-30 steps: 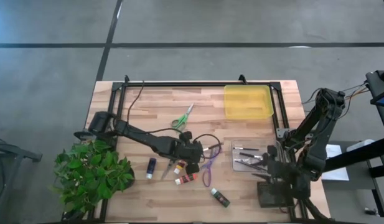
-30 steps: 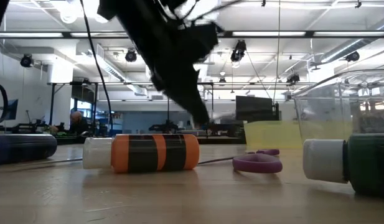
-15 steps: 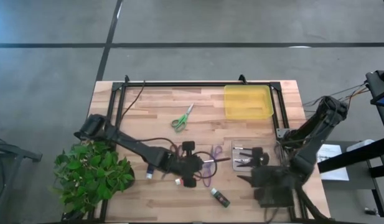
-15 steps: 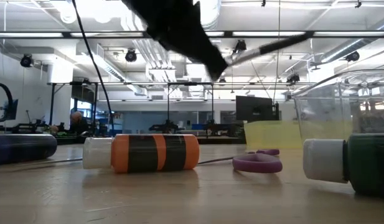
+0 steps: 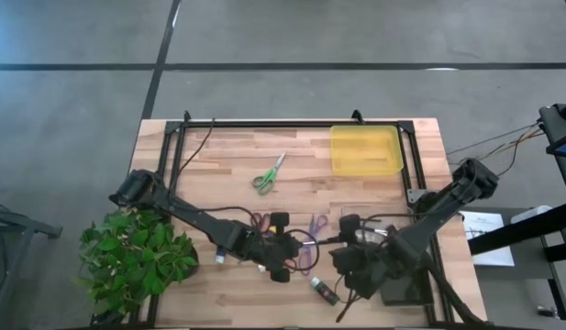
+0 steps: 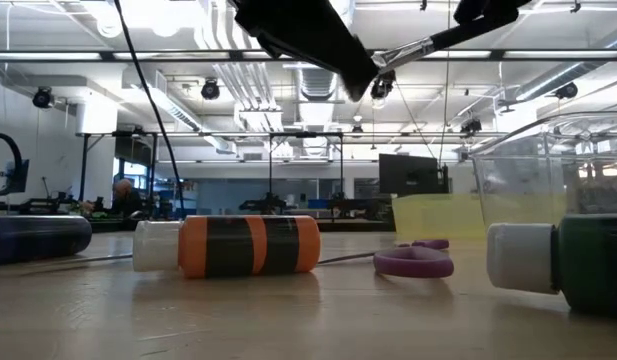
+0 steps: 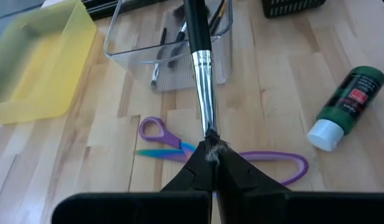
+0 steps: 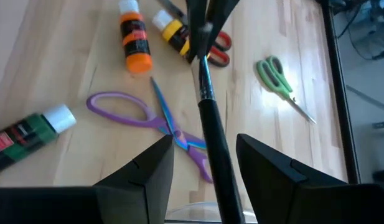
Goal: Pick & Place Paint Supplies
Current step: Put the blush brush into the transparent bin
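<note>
left gripper point(image 7: 210, 163): fingers pinched shut on the bristle end of a paintbrush point(image 7: 201, 68), lifted off the table point(image 5: 218, 156)
paintbrush: dark handle, silver ferrule; runs straight out from the left gripper toward the right gripper point(image 8: 204, 140), up in the air in the low view
right gripper: fingers apart, one on each side of the brush handle; contact with the handle can't be told
purple scissors point(image 7: 179, 149): flat on the table directly under the left gripper, blades crossing below the brush
green paint bottle point(image 7: 344, 106): lying on its side, white cap, off to one side of the left gripper, near the right gripper in the high view
orange paint bottle point(image 8: 135, 43): lying flat beyond the right gripper's tips, just beside the yellow paint bottle point(image 8: 173, 34)
red scissors point(image 8: 220, 46): handles show next to the yellow bottle, partly hidden by the left arm
green scissors point(image 5: 269, 174): alone, well apart from both grippers, toward the far edge
purple paint bottle point(image 5: 221, 252): beside the left arm, on the plant side
clear bin point(image 7: 223, 59): ahead of the left gripper, past the brush, dark brushes inside
yellow tray point(image 5: 365, 149): far corner, well apart from both grippers
potted plant point(image 5: 136, 261): at the table's left near corner
</note>
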